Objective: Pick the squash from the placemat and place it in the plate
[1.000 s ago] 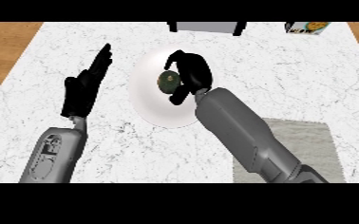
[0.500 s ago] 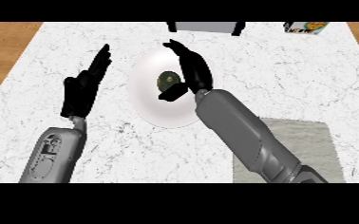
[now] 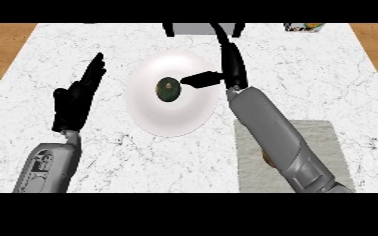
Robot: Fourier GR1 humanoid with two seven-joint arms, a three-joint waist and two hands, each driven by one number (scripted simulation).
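So the squash (image 3: pixel 168 89) is sitting in the plate (image 3: pixel 148 115), pretty much dead centre, and it's the only thing in there. My right hand (image 3: pixel 235 72) is right beside it on the plate's right side, fingers (image 3: pixel 228 52) straight and pointing up and away, gripping nothing. The thumb sticks out sideways toward the squash, and its tip is so close I honestly can't tell if it's touching or just off it. That's the bit that worries me: if I pull the hand away carelessly, the thumb could clip the squash and send it rolling toward the rim, since it's round-ish and the plate looks shallow. My forearm also hangs just beside the plate's right edge, so a sloppy swing back could bump the plate across the table (image 3: pixel 88 45). I'd lift straight up first, then retreat. My left hand (image 3: pixel 74 100) is resting open off to the left, holding nothing. The placemat (image 3: pixel 310 145) lower right has something small and brownish peeking out beside my arm, can't make out what.
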